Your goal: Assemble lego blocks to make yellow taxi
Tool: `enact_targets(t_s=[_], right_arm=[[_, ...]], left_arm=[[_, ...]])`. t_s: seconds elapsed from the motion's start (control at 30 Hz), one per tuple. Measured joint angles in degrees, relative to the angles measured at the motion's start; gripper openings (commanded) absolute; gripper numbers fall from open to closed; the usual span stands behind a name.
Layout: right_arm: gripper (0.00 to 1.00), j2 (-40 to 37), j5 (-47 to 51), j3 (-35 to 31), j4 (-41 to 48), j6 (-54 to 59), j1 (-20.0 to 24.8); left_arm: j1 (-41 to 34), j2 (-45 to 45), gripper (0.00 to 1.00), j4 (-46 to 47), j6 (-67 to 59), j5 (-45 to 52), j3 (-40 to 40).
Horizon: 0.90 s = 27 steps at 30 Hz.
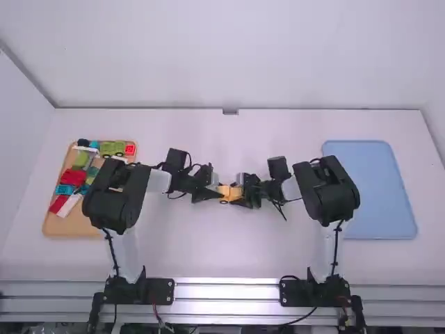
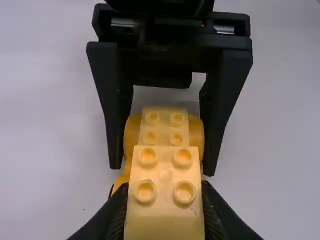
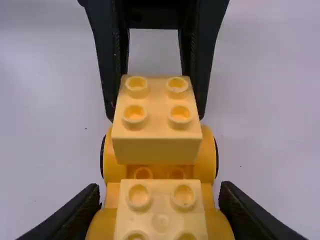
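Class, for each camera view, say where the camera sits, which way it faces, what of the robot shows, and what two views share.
High view: above and behind, facing forward and down onto the table; left arm, right arm.
Left wrist view: on that wrist, facing yellow blocks; left gripper, right gripper.
Right wrist view: on that wrist, facing oppositely; both grippers.
Wrist views share the yellow blocks.

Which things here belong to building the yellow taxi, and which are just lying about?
Taxi job:
- pale yellow four-stud plastic block, in left gripper
- orange-yellow wheeled base, in right gripper
- pale yellow block on base

Apparently idle:
- tan tray, red blocks, green blocks
- blue plastic tray
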State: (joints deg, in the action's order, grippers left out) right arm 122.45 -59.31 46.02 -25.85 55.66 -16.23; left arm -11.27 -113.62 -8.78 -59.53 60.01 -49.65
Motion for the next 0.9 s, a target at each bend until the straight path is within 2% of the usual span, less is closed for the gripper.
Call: enact_targets(t_s=[0.9], right_arm=[[0.43,0.0,-0.4,0.6,2.9,2.8,0.5]], left_arm=[[-2.5,0.0,0.02,-0.1,0.5,-3.9,-0.3]])
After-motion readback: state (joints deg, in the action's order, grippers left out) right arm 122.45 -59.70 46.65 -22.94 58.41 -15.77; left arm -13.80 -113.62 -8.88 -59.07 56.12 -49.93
